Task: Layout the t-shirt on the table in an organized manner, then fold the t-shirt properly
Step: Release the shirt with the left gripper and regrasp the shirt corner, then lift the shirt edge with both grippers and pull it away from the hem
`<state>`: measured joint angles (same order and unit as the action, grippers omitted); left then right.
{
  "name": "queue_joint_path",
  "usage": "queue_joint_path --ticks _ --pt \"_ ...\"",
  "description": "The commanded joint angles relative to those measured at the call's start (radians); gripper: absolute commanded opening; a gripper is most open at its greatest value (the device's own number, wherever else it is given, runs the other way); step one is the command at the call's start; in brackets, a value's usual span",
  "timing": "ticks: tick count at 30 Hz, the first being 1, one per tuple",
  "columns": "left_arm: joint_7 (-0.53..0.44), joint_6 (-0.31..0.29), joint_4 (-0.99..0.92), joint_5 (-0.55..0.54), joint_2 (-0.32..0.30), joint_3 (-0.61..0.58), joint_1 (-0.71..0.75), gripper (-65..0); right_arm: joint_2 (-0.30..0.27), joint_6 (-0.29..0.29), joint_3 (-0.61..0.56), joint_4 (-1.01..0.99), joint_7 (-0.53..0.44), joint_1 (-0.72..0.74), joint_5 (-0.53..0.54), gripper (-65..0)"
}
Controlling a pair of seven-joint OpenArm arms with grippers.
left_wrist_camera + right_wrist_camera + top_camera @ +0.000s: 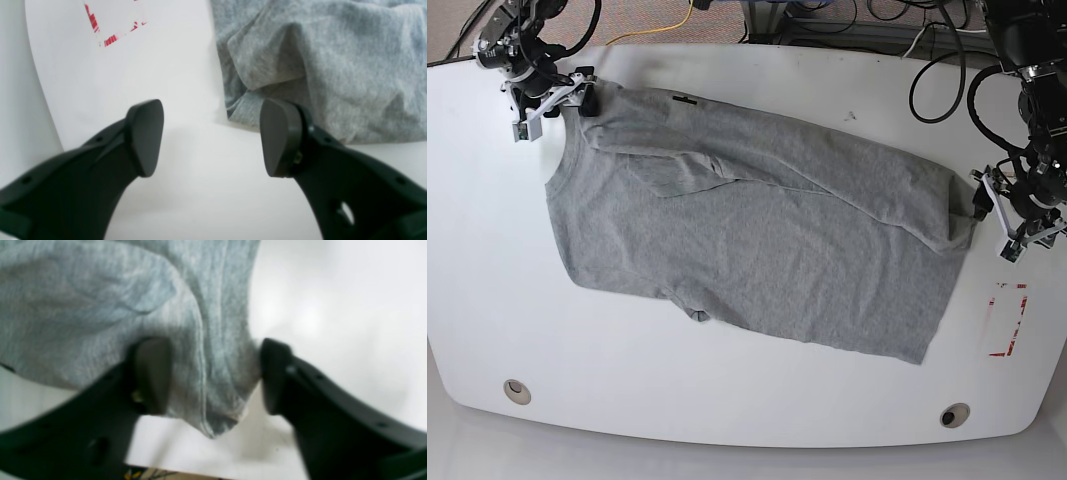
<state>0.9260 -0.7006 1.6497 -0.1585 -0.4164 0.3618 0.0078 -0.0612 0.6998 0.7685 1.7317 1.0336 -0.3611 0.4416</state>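
The heather-grey t-shirt (757, 230) lies spread across the white table (727, 410), its plain side up, with folds along its far edge. My right gripper (587, 100) is at the shirt's far-left corner. In the right wrist view a hanging fold of the t-shirt (213, 373) sits between the fingers of that gripper (213, 375), which stand apart, both touching cloth. My left gripper (980, 200) is at the shirt's right edge. In the left wrist view it (211, 136) is open over the bare table (186, 100), with the t-shirt (333, 66) just beyond its right fingertip (278, 136).
A red tape rectangle (1010, 320) marks the table at the right, also in the left wrist view (100, 30). Two grommet holes (517, 390) (954, 414) sit near the front edge. Cables (927, 40) lie behind the table. The table edge (166, 470) is close under the right gripper.
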Motion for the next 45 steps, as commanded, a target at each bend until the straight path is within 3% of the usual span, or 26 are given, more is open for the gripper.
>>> queue_joint_path --ticks 1,4,7,13,22,38,45 --pt "-0.014 0.002 0.011 -0.002 -0.019 0.007 -0.015 -22.2 0.001 -0.002 -0.002 -0.014 0.047 -0.011 -0.025 -41.7" --pt "-0.014 0.002 0.008 0.0 -0.019 0.007 -0.015 -22.2 -0.001 -0.002 -0.002 -0.009 0.047 -0.014 -0.025 -55.8" --pt "-0.014 0.002 -0.019 0.0 -0.019 0.006 -0.015 -22.2 -0.001 -0.002 -0.004 -0.008 0.049 -0.013 -0.028 -62.0" --pt "-0.02 0.002 -0.116 -0.002 -0.019 0.003 -0.033 -22.2 -0.002 -0.002 -0.004 -0.006 0.049 -0.013 -0.025 -62.3" --pt "-0.137 0.002 -0.253 0.0 -0.019 -0.033 -0.048 -22.2 -0.002 -0.002 -0.004 -0.005 0.049 -0.016 -0.025 -62.3" --pt "-0.14 0.002 -0.277 0.001 0.003 -0.053 -0.052 -22.2 -0.002 -0.002 -0.004 0.058 0.05 -0.019 -0.031 -62.3" --pt "-0.178 0.002 -0.346 0.0 0.003 -0.114 -0.061 -24.4 -0.002 -0.002 -0.004 0.054 0.05 -0.019 -0.031 -62.3"
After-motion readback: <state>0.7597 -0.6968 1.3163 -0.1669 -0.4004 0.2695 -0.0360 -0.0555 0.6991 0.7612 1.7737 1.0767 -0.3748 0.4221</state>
